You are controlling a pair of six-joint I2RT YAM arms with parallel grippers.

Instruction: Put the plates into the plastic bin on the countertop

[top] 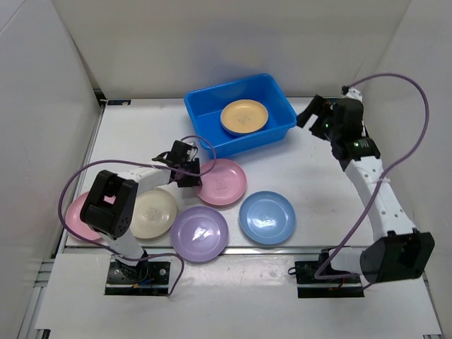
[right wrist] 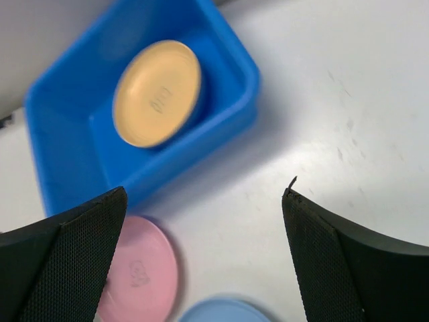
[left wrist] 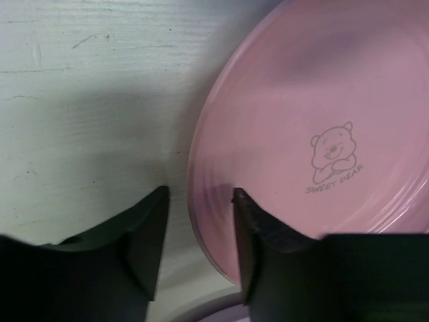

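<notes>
Plates were ungripped: your left gripper [left wrist: 200, 198] stood open, its fingers [left wrist: 144, 235] straddling the rim of a pink plate [left wrist: 322, 100]. Your right gripper [right wrist: 204, 194] hung spread wide, just right of the plastic bin [top: 240, 145], which held an orange plate [top: 244, 117]. Nearer the bases, a cream plate [top: 154, 212], purple plate [top: 200, 233] and blue plate [top: 267, 217] lay on the countertop [top: 311, 176].

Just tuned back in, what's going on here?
The left gripper is open astride the rim of a pink plate, not yet closed on it. The right gripper hangs open beside the blue bin, which holds an orange plate. Another pink plate, a cream plate, a purple plate and a blue plate lie on the countertop.
</notes>
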